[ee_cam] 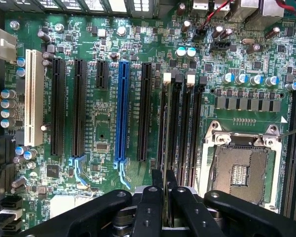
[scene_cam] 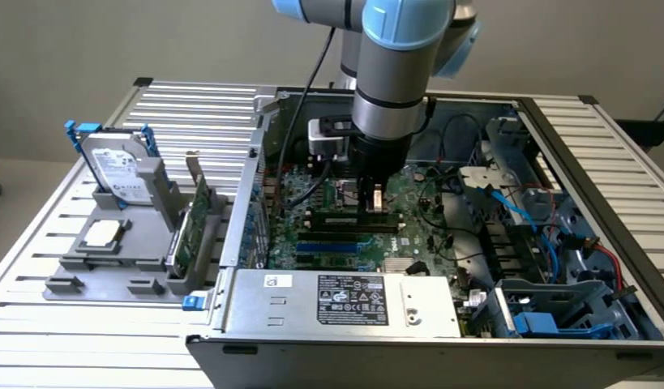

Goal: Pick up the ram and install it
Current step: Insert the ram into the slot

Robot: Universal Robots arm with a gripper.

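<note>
My gripper point(scene_cam: 372, 209) hangs straight down from the arm inside the open computer case, low over the motherboard point(scene_cam: 418, 235). In the wrist view its two black fingers point(ee_cam: 153, 202) stand almost together at the gripper point(ee_cam: 165, 180), shut on the ram point(ee_cam: 163, 145). The ram shows edge-on as a thin strip running along the black memory slots point(ee_cam: 187, 133), beside the slot with the white latch point(ee_cam: 166, 77). I cannot tell whether its lower edge touches a slot.
The CPU socket point(ee_cam: 241, 168) lies beside the memory slots, and the blue slot point(ee_cam: 122, 108) and black expansion slots on the other side. At the exterior view's left a grey fixture point(scene_cam: 115, 259) holds a hard drive point(scene_cam: 121, 170) and a green expansion card point(scene_cam: 191, 231). The power supply point(scene_cam: 343, 300) sits at the case front.
</note>
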